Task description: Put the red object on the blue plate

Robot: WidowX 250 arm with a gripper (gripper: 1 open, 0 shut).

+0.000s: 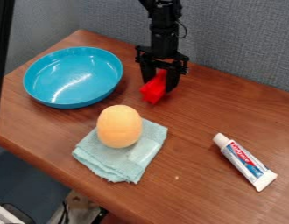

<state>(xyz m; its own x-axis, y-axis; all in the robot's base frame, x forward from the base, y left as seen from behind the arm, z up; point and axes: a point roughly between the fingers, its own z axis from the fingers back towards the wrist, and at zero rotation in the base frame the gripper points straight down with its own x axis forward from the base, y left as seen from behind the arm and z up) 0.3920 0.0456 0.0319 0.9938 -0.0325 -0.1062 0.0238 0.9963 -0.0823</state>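
Observation:
The red object [154, 88] is a small bright red block, tilted, just above the wooden table right of centre at the back. My gripper [164, 77] comes down from above on a black arm, and its two dark fingers are shut on the block's upper end. The blue plate [71, 77] is a round turquoise dish at the back left with nothing in it. It lies about a hand's width left of the block.
An orange ball [119, 125] rests on a light teal cloth [126, 157] near the front centre. A white toothpaste tube [245, 161] with red markings lies at the front right. The table's edge runs along the left and front.

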